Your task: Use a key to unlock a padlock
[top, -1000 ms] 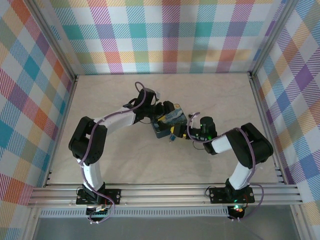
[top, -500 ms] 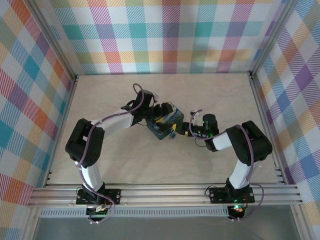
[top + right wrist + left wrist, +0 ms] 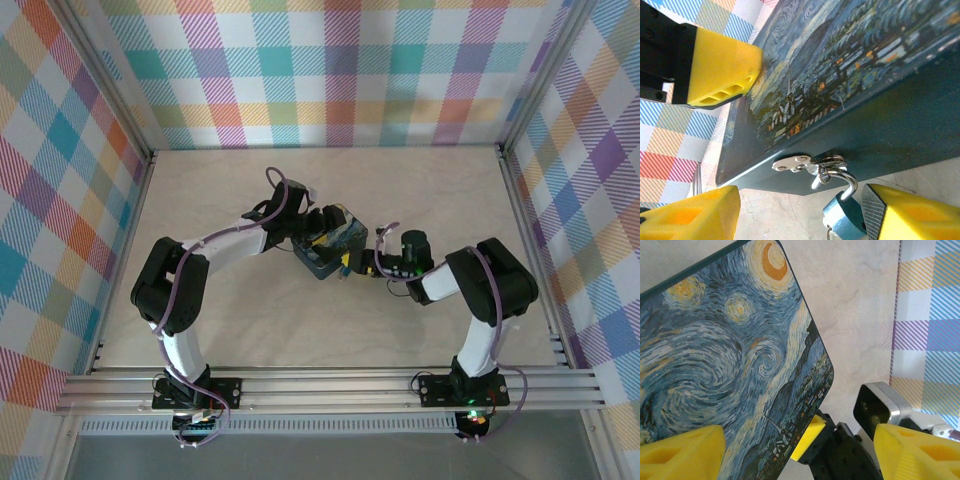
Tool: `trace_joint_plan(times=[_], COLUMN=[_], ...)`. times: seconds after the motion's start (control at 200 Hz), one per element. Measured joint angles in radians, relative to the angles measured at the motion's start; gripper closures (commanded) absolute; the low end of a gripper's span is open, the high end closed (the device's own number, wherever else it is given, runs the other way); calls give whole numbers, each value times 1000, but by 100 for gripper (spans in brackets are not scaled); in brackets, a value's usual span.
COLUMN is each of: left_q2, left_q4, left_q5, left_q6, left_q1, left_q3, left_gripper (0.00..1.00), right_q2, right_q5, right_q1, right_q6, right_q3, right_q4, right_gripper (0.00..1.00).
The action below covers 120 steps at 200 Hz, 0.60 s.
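Right wrist view: the padlock [image 3: 841,216] hangs by its shackle [image 3: 842,179] from the hasp [image 3: 795,163] on the front wall of the tin [image 3: 850,60], with the blue body dangling low against the table [image 3: 790,220]. The shackle looks open. No key can be made out in the lock; a bit of metal under the body is cropped, so I can't tell what it is. The right pincer [image 3: 800,195] has its fingers apart, straddling the padlock, which sits just beside the right-hand finger [image 3: 910,212]; contact is unclear and nothing is clamped. A left-arm finger [image 3: 720,67] rests at the lid edge. In the left wrist view the left pincer [image 3: 797,440] is spread wide at the tin's corner, probably steadying it rather than gripping. In the top external view the tin [image 3: 333,243] sits mid-table between both arms.

Progress: late. The padlock is unlocked; the shackle is free of the body.
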Motion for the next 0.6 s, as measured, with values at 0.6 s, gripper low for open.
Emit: trace_joint_plan(times=[0.6], left_q2=[0], left_q4=[-1], left_q5=[0], left_q6=[0], left_q1=[0], left_q3=[0], left_gripper=[22], right_q2=[63], right_q5=[-29], right_q1=[15], right_q6=[20], right_q3=[27], right_q4=[61], right_gripper=[47])
